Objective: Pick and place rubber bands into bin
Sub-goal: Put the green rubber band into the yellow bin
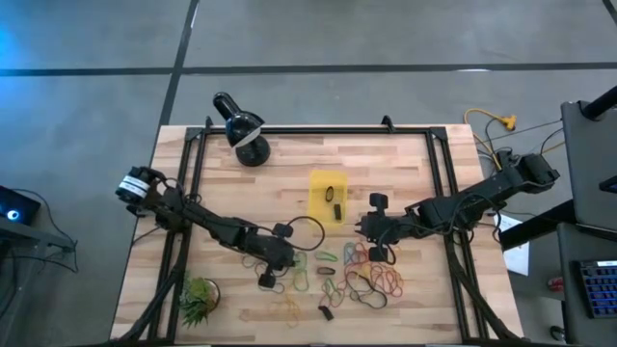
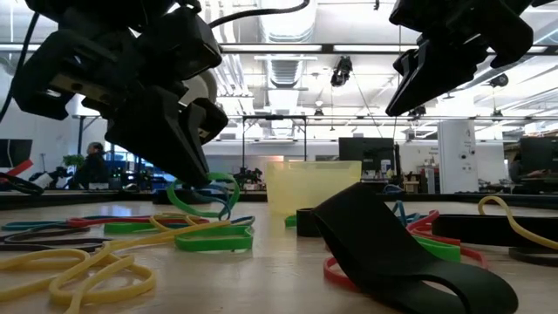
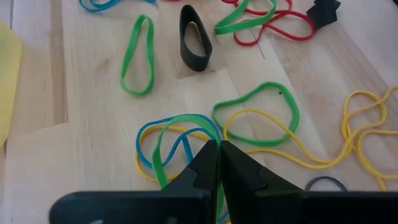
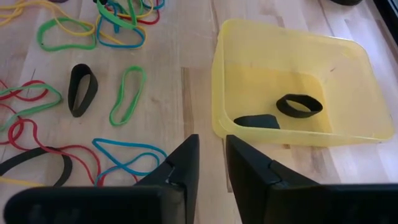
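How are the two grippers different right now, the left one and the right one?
The left gripper is shut on a green rubber band among the loose ones; the right gripper stands slightly open and empty. The left is down over the table's rubber bands; the right hangs beside the yellow bin. Both have dark fingers.

The rubber bands (image 3: 255,115) are green, red, yellow, blue and black on a pale wood-grain worktop (image 1: 415,173). The bin (image 4: 292,93) is clear yellow, with two black bands inside. Both arms are dark.
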